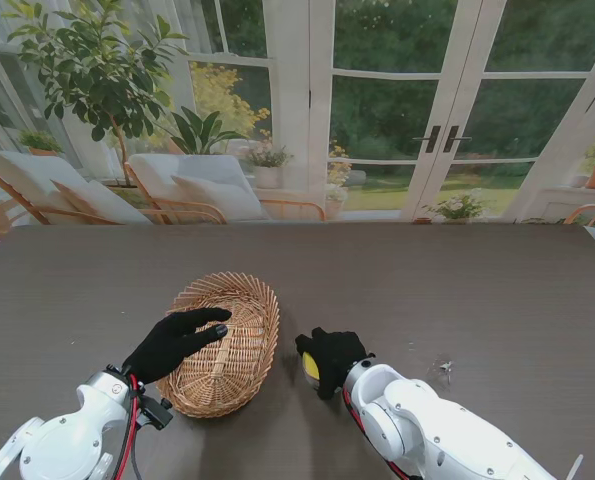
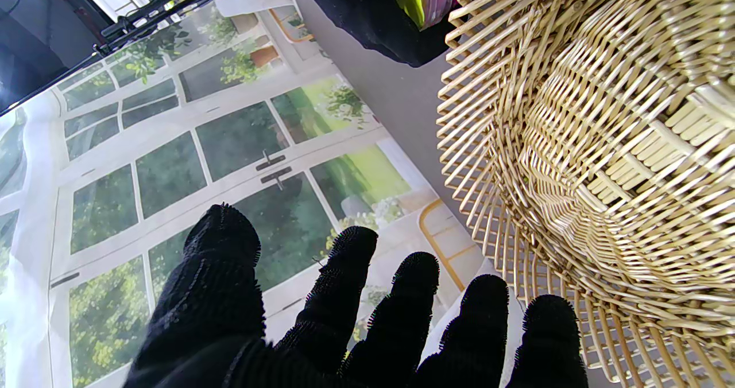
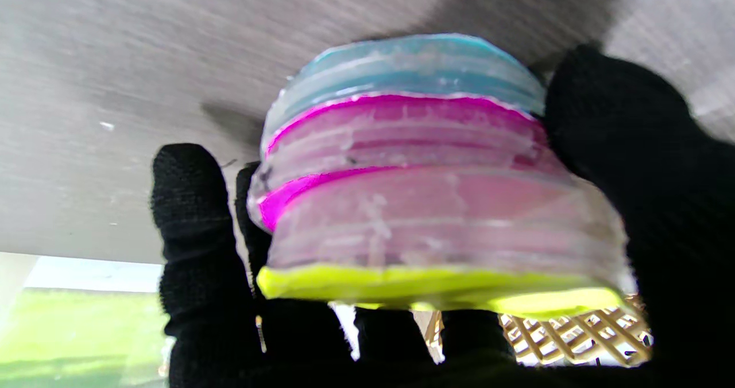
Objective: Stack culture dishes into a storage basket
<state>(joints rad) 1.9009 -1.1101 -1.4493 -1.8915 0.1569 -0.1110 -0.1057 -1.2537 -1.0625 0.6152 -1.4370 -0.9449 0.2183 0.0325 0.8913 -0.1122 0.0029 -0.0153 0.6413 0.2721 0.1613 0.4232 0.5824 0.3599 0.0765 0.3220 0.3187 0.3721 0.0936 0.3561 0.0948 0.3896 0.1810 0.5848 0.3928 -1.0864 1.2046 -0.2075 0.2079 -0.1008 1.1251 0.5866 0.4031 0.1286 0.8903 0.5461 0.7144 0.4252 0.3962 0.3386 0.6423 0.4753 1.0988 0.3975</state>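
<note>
Dark wood-grain table [image 1: 497, 290] fronts glass doors [image 1: 437, 110]; right hand [image 1: 329, 360] grips stacked dishes [image 3: 425, 175], left hand [image 1: 174, 342] spread empty.

light: bright daylight, windows | shadows: soft | right wrist: blurred

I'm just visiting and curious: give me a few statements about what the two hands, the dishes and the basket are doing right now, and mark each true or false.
1. The right hand grips a stack of culture dishes. True.
2. The stack already sits inside the basket. False: it is held beside the basket, to its right.
3. The left hand holds a dish. False: it is open, fingers spread at the basket's rim.
4. The stack includes blue, pink and yellow dishes. True.
5. The basket is wicker. True.
</note>
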